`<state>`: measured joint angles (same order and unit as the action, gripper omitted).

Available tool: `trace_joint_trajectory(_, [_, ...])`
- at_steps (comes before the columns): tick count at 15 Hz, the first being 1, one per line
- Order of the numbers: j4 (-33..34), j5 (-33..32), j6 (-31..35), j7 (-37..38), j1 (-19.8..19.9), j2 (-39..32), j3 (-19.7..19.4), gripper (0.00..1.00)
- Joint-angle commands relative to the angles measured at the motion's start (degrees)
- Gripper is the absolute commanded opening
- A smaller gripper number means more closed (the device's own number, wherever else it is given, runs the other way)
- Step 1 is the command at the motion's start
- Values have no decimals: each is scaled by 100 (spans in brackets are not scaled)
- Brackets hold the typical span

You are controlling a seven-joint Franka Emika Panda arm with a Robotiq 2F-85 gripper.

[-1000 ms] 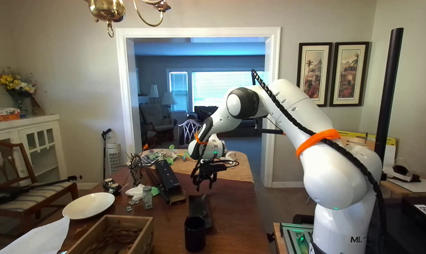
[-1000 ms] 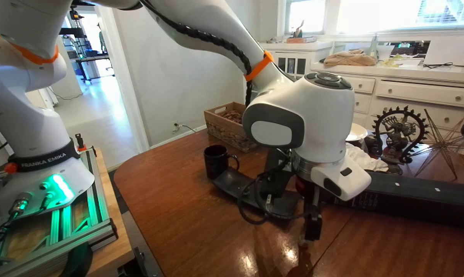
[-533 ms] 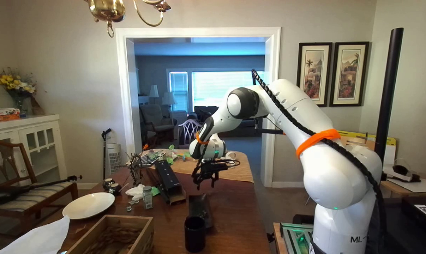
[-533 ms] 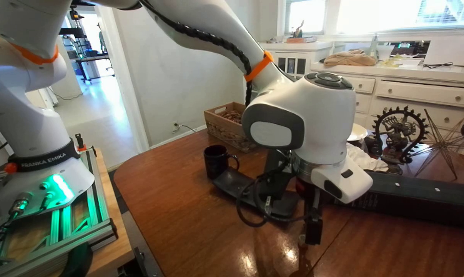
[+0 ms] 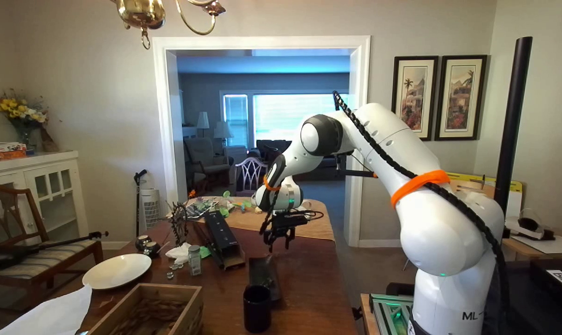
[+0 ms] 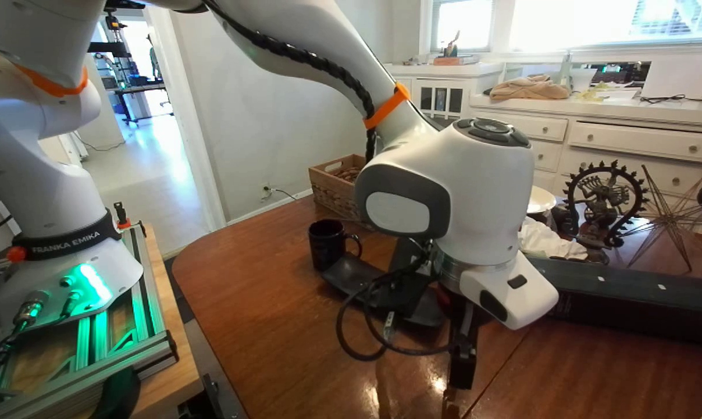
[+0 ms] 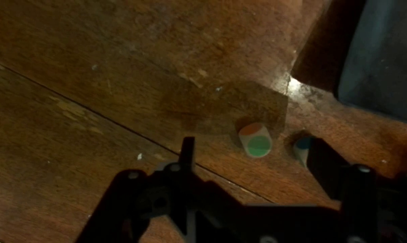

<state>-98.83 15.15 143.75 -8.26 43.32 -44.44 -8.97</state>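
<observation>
Cube point(image 7: 256, 140) with the green and orange spots sits on the table point(image 7: 122, 77), and in the wrist view it shows between the fingers of the gripper point(image 7: 252, 145), which are spread apart and holding nothing. Looks light and hard to me, maybe slippery at those rounded edges, not fragile. I'd pinch two opposite flat sides, watching the blue-spot cube point(image 7: 301, 149) just beside it.

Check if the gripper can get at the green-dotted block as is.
Likely yes: the gripper is open, and in the wrist view the green-dotted block shows between its fingers, uncovered. One finger partly hides the blue-dotted block nearby, which might get bumped.
</observation>
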Motion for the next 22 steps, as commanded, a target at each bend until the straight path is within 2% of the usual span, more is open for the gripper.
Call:
trace_joint_trajectory(1, [-282,-19,89,-32,-10,76,15,53])
trace_joint_trajectory(6, [-325,4,66,-31,1,48,31,14])
trace_joint_trajectory(7, [-323,17,53,-46,17,55,43,44])
trace_joint_trajectory(8, [-310,25,44,-50,25,60,50,53])
trace_joint_trajectory(9, [-298,36,51,-64,34,58,66,53])
trace_joint_trajectory(11, [-284,63,57,-145,83,65,112,66])
trace_joint_trajectory(15, [-199,70,9,-279,153,21,182,97])
trace_joint_trajectory(17, [-104,53,-18,-297,175,-46,191,84])
trace_joint_trajectory(21, [-3,20,-26,-334,182,-100,212,72])
trace_joint_trajectory(22, [30,14,-27,-312,163,-114,215,56])
